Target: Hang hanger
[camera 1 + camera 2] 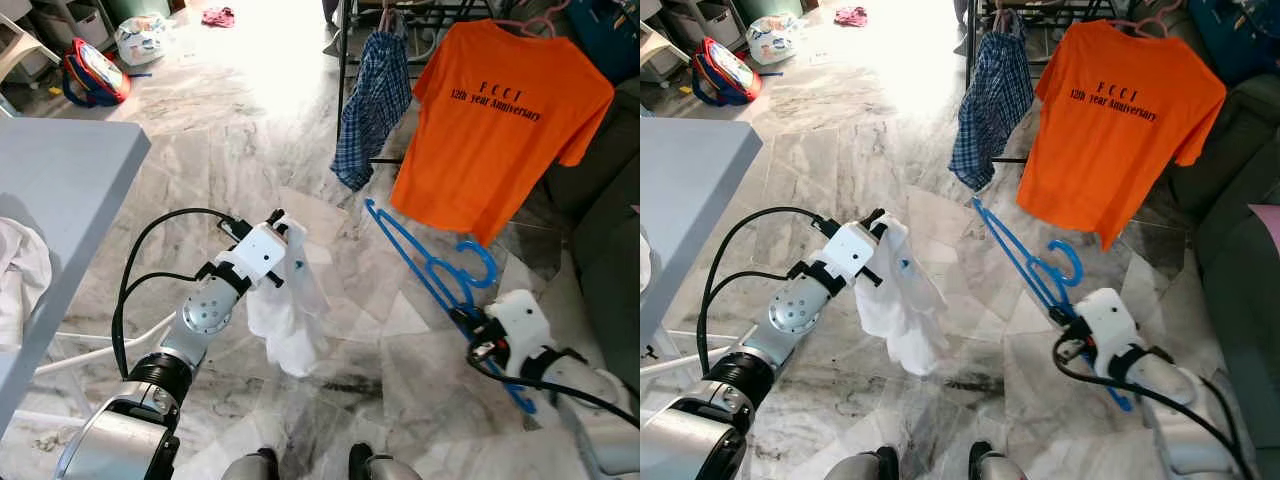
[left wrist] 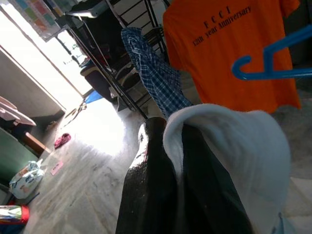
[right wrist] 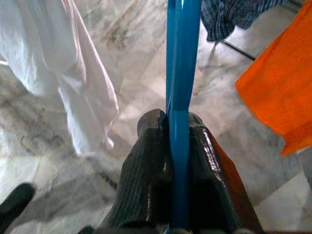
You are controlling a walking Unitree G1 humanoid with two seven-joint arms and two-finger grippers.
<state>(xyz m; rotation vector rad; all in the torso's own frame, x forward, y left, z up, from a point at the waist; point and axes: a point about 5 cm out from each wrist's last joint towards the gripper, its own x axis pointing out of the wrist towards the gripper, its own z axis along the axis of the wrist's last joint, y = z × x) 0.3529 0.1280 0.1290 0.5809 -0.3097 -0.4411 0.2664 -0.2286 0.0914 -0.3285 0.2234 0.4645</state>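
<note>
One thin blue plastic hanger (image 1: 425,262), hook curled.

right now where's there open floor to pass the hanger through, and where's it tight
Bare marble floor lies open between the grey table and the checked cloth. It is tight ahead on the right: the blue hanger in the right gripper sits close under the orange t-shirt. The left gripper holds a white garment.

The blue plastic hanger (image 1: 425,263) is held off the marble floor, tilted, hook (image 1: 478,262) curling to the right. Its lower bar is clamped between two black fingers (image 3: 146,190). It carries no garment
</note>
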